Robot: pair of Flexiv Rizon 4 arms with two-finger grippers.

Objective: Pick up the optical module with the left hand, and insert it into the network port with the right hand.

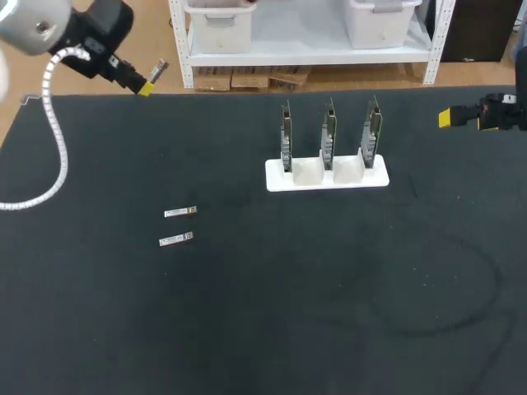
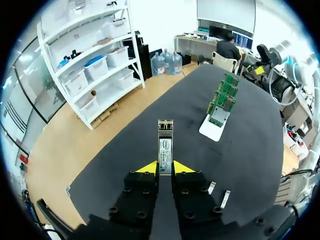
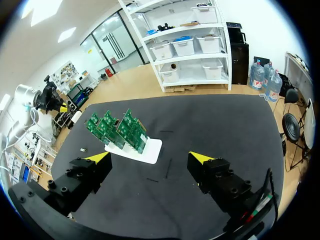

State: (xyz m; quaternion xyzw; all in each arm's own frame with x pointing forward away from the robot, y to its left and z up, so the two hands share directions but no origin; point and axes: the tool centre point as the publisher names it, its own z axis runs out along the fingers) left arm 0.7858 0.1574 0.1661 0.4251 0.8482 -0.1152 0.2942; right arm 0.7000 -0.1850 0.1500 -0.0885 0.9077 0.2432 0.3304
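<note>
Left pincer (image 2: 165, 168): pinching the module (image 2: 165, 142) by its rear end, upper left of the frame, over the counter (image 1: 247, 313) edge.
Right pincer (image 3: 150, 158): spread wide, holding nothing, upper right.
Done: the pick-up, apparently.
Remaining: handover, then insertion into a board (image 1: 328, 136) on the white stand (image 1: 325, 176), centre.

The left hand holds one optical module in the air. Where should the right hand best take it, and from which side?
Probably the free half of the optical module, which sticks out straight ahead of the left hand. The right hand, open now, could come from its far end, closing on the two long flat sides.
</note>
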